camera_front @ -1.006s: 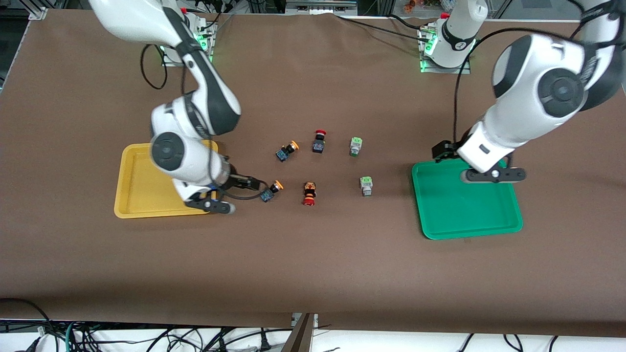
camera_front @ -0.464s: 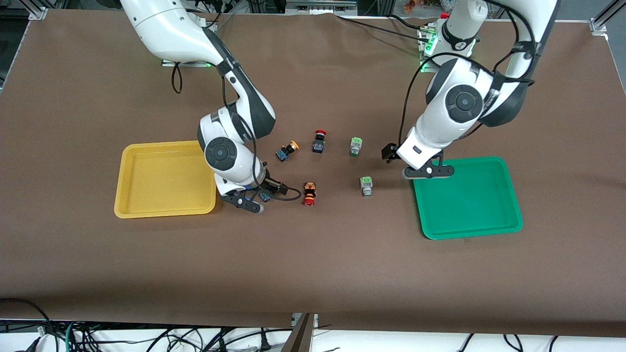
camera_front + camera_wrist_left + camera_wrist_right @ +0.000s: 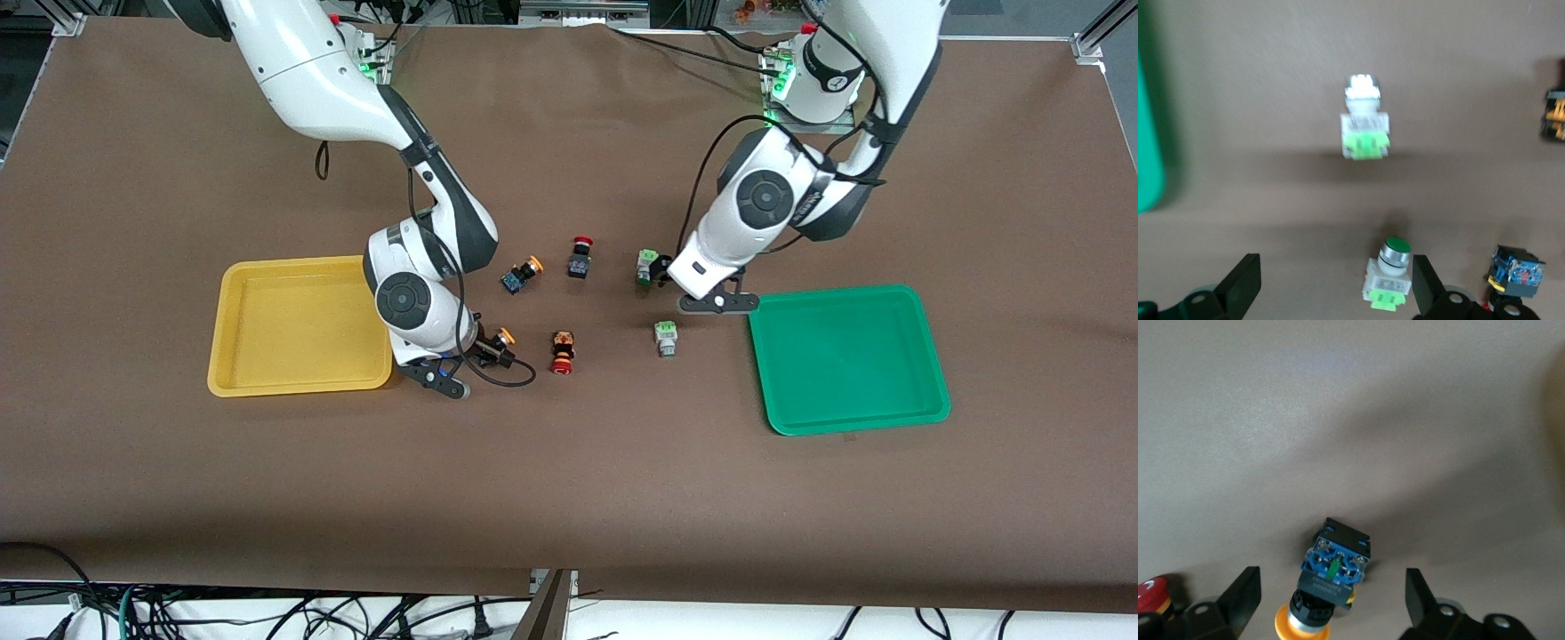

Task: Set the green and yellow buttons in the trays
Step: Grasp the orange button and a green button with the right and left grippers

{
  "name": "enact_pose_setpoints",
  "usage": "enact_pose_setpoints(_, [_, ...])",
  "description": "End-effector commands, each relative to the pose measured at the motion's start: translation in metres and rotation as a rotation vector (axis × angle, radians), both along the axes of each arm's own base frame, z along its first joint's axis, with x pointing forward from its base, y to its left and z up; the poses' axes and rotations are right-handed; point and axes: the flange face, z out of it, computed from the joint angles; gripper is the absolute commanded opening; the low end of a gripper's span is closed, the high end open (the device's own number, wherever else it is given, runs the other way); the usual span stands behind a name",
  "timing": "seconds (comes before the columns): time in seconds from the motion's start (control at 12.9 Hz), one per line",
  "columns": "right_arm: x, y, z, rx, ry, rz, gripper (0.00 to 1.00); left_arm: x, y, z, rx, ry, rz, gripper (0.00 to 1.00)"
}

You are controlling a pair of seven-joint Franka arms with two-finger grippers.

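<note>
My right gripper point(image 3: 487, 352) is open, low over the table beside the yellow tray point(image 3: 293, 329). A yellow button point(image 3: 500, 340) lies between its fingers, seen in the right wrist view point(image 3: 1330, 577), gripper point(image 3: 1331, 607). The second yellow button point(image 3: 522, 272) lies farther from the camera. My left gripper point(image 3: 660, 272) is open at one green button point(image 3: 647, 264), which sits close to one finger point(image 3: 1429, 293) in the left wrist view point(image 3: 1389, 277), gripper point(image 3: 1335, 290). The second green button point(image 3: 665, 336) point(image 3: 1365, 127) lies nearer the camera, next to the green tray point(image 3: 849, 364).
Two red-capped black switches lie between the button pairs, one point(image 3: 580, 255) on its side farther from the camera, one point(image 3: 562, 352) on its side close to my right gripper. Both trays hold nothing. The green tray's rim point(image 3: 1148, 167) shows in the left wrist view.
Both arms swung in from over their trays to the buttons. My right gripper came down around the nearer yellow button. My left gripper moved from the green tray to the farther green button.
</note>
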Motion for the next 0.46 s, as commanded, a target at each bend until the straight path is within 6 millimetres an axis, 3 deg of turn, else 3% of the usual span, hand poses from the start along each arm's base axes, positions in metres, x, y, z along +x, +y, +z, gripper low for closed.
enact_pose_setpoints(0.0, [0.009, 0.001, -0.005, 0.018, -0.018, -0.022, 0.87, -0.017, -0.013, -0.018, -0.001, 0.006, -0.011, 1.00])
enact_pose_setpoints(0.08, [0.008, 0.001, -0.007, 0.016, -0.015, -0.025, 0.84, -0.025, -0.020, -0.028, -0.003, 0.012, -0.026, 1.00])
enact_pose_setpoints(0.39, [0.016, -0.013, -0.005, 0.013, -0.023, -0.011, 0.41, -0.051, -0.038, -0.055, -0.008, 0.022, -0.066, 1.00])
